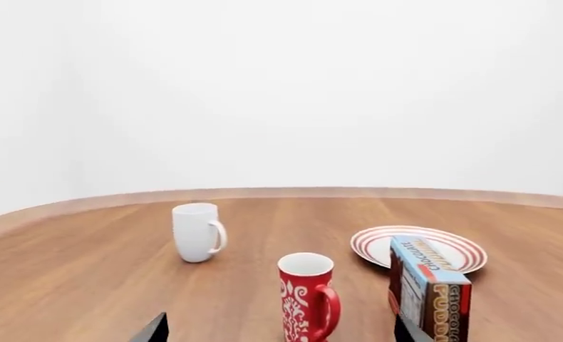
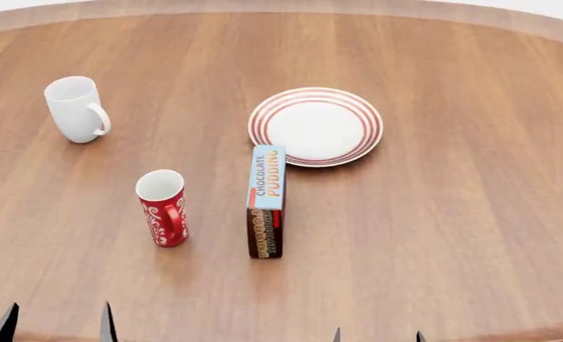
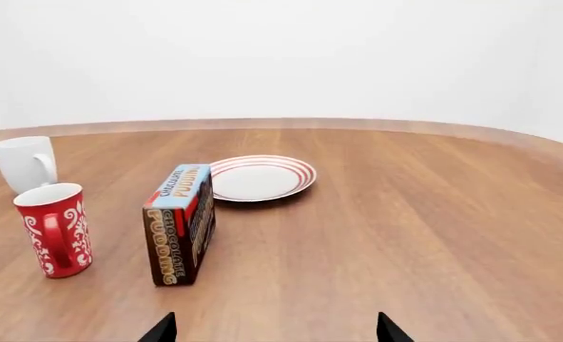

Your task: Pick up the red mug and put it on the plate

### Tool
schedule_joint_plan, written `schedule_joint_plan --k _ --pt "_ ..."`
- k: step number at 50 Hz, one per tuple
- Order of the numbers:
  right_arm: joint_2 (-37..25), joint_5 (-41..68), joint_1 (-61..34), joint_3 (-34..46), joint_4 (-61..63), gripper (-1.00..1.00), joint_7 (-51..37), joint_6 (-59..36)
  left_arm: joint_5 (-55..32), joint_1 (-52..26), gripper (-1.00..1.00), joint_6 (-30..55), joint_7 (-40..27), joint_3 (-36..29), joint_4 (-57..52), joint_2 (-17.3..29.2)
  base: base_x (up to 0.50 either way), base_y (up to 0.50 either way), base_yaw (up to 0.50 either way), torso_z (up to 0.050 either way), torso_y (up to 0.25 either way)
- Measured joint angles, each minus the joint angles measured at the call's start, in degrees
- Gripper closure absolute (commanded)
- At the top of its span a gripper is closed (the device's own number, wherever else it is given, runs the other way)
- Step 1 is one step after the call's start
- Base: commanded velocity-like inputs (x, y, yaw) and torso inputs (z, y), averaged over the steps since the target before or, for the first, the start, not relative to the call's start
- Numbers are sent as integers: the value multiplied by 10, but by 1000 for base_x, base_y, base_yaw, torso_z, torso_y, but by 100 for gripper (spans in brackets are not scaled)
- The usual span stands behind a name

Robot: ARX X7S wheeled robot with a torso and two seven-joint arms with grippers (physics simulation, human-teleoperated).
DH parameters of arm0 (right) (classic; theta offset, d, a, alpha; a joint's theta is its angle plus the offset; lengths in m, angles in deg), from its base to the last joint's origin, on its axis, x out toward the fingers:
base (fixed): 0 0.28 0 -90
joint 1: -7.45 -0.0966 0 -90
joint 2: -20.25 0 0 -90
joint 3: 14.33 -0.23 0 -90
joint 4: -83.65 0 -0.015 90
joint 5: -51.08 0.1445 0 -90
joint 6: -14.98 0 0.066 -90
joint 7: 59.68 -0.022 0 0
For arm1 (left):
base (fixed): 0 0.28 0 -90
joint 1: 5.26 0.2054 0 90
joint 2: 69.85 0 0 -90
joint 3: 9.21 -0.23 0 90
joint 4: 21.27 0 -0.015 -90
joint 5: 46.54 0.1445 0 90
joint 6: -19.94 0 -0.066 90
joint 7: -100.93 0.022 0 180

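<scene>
The red mug (image 2: 162, 207) with white swirls stands upright on the wooden table, handle toward me; it also shows in the left wrist view (image 1: 307, 298) and the right wrist view (image 3: 56, 229). The plate (image 2: 316, 125), white with red rings, lies farther back to the right, also in the left wrist view (image 1: 445, 246) and the right wrist view (image 3: 259, 177). My left gripper (image 2: 57, 325) is open and empty at the near edge, short of the mug; its tips (image 1: 279, 329) straddle the mug's line. My right gripper (image 2: 378, 335) is open and empty; it shows too in its wrist view (image 3: 275, 329).
A chocolate pudding box (image 2: 266, 200) stands on edge between the mug and the plate, its far end near the plate's rim. A plain white mug (image 2: 76, 109) stands at the back left. The table's edge (image 2: 509, 333) runs along the near side.
</scene>
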Motion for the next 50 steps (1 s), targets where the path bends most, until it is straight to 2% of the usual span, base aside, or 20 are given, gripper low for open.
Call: schedule_joint_plan --k 30,50 --pt "-18 17 -3 21 -3 -100 -20 4 41 -23 -100 -193 -51 -20 85 16 0 0 0 0 0" --pt "-27 27 -5 32 -6 -100 -29 7 81 -38 -100 -277 -87 -29 124 26 0 0 0 0 0"
